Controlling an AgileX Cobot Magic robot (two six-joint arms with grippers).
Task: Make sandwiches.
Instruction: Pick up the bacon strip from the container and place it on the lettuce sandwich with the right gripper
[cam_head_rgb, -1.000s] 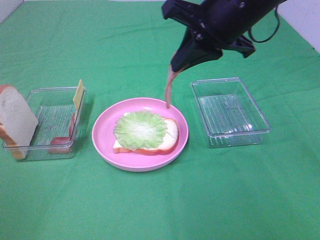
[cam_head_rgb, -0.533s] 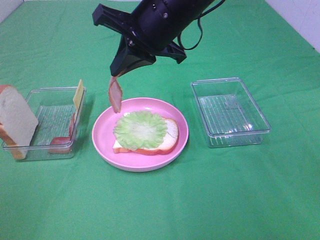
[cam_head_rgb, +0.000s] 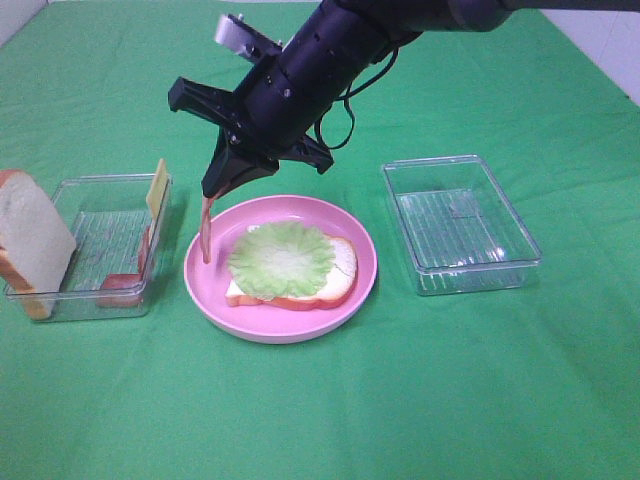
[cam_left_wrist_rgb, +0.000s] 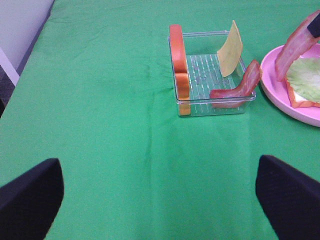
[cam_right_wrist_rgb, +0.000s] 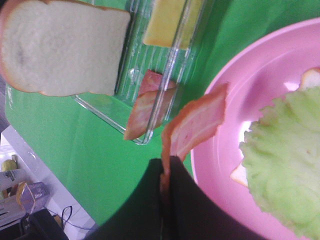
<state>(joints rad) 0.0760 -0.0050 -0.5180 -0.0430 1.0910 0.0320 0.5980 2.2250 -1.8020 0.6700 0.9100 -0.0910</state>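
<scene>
A bread slice (cam_head_rgb: 343, 268) topped with green lettuce (cam_head_rgb: 281, 257) lies on the pink plate (cam_head_rgb: 205, 285). My right gripper (cam_head_rgb: 213, 189) reaches across and is shut on a pink bacon strip (cam_head_rgb: 206, 236), which hangs over the plate's left rim. The right wrist view shows the shut gripper (cam_right_wrist_rgb: 165, 176), the bacon (cam_right_wrist_rgb: 194, 124), lettuce (cam_right_wrist_rgb: 286, 170) and plate (cam_right_wrist_rgb: 250, 85). My left gripper (cam_left_wrist_rgb: 160, 200) is open and empty above bare cloth, out of the exterior view. From it I see the held bacon (cam_left_wrist_rgb: 298, 42) and plate (cam_left_wrist_rgb: 295, 109).
A clear tray (cam_head_rgb: 95, 205) left of the plate holds an upright bread slice (cam_head_rgb: 32, 242), a cheese slice (cam_head_rgb: 157, 187) and bacon (cam_head_rgb: 124, 287). A second clear tray (cam_head_rgb: 460, 222) stands right of the plate. Green cloth covers the table.
My right arm has swung left across the plate with the bacon, from the plate's far right rim to its left rim, and has come lower.
</scene>
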